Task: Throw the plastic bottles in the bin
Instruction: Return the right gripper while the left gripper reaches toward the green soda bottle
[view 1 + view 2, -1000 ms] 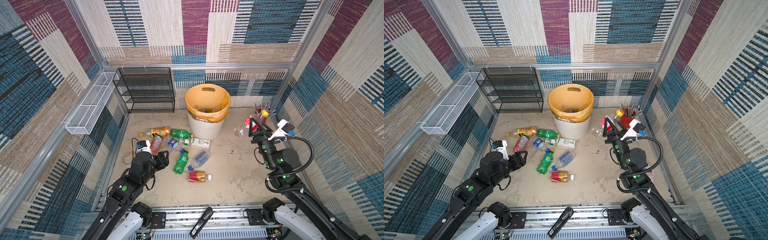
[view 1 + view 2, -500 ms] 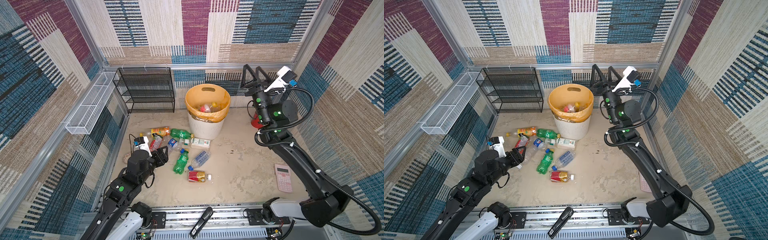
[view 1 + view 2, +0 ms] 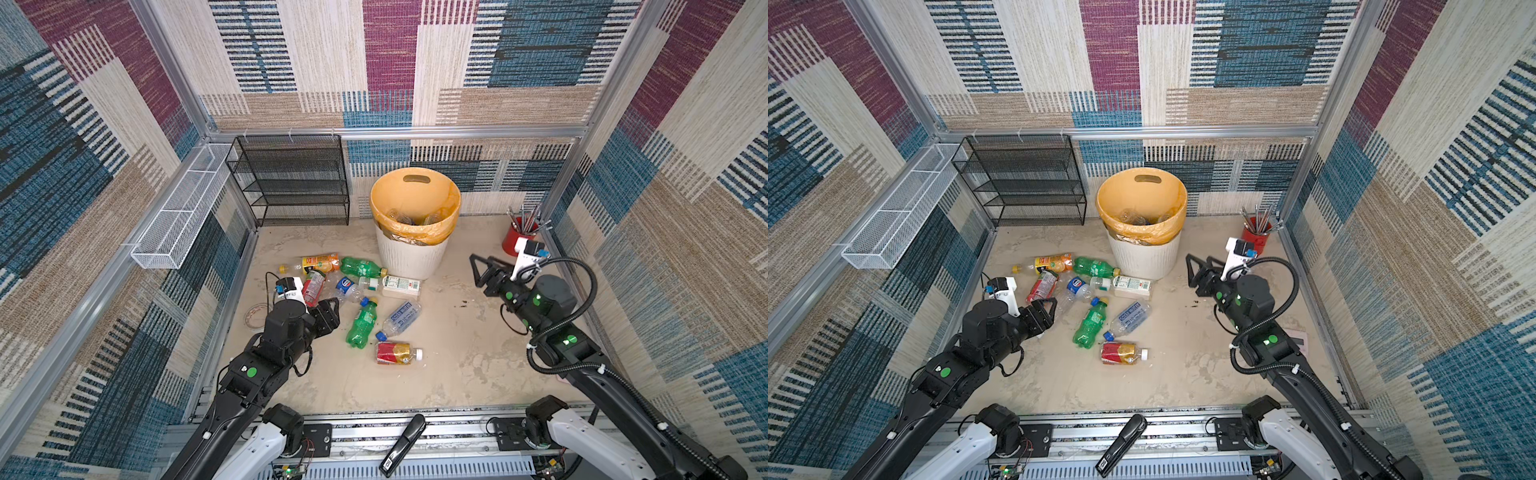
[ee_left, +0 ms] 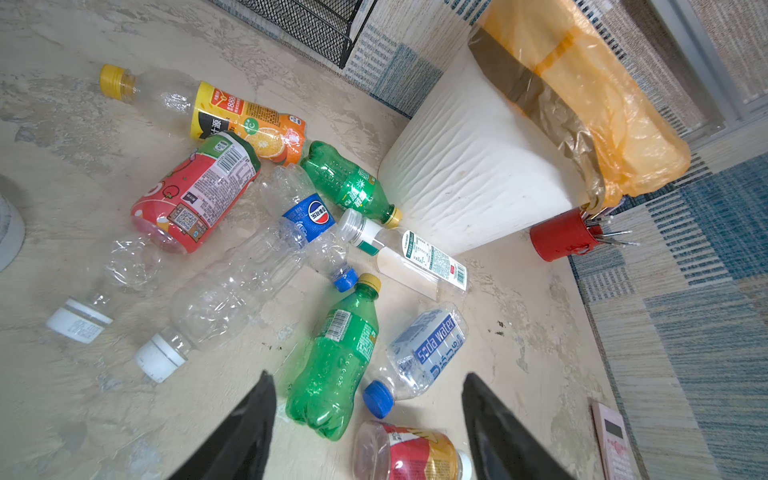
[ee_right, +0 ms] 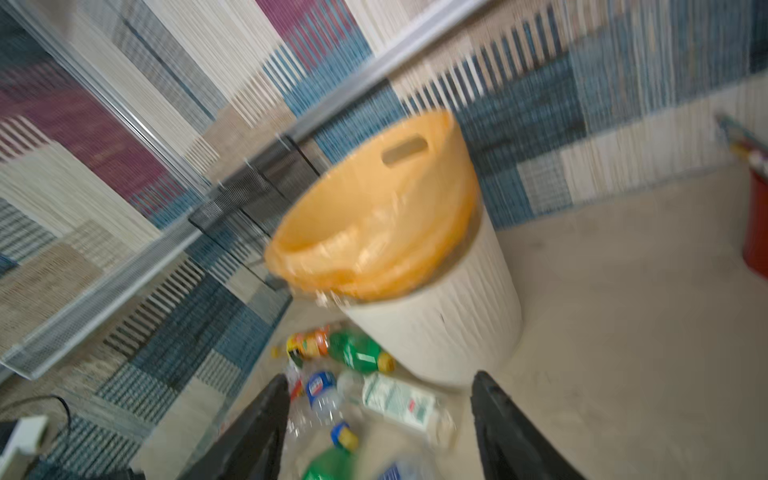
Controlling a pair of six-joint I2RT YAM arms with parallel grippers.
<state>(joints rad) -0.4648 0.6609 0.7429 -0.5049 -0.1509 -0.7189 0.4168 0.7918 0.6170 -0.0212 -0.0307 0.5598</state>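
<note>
My plastic bottles [image 3: 359, 267] lie in a messy bunch on the desk [image 3: 457, 357], just left of the bin [image 3: 411, 259] and a bit nearer to me. A few clear ones are already down in the bin's orange bag. My left end effector [image 4: 366, 376] hangs low over the near side of the bunch, with its jaws partly apart and holding nothing. My right end effector [image 3: 484, 272] is to the right of the bin, jaws apart and empty too. I think the nearer green bottle [image 4: 336, 357] is my next pick, as it lies right by the left jaws. I should put the jaws across its fat middle, not its cap. I should squeeze softly so it does not pop out, and not bump the soda water bottle [image 4: 428, 349] just beside it. Then I lift high over the rim before I let go.
</note>
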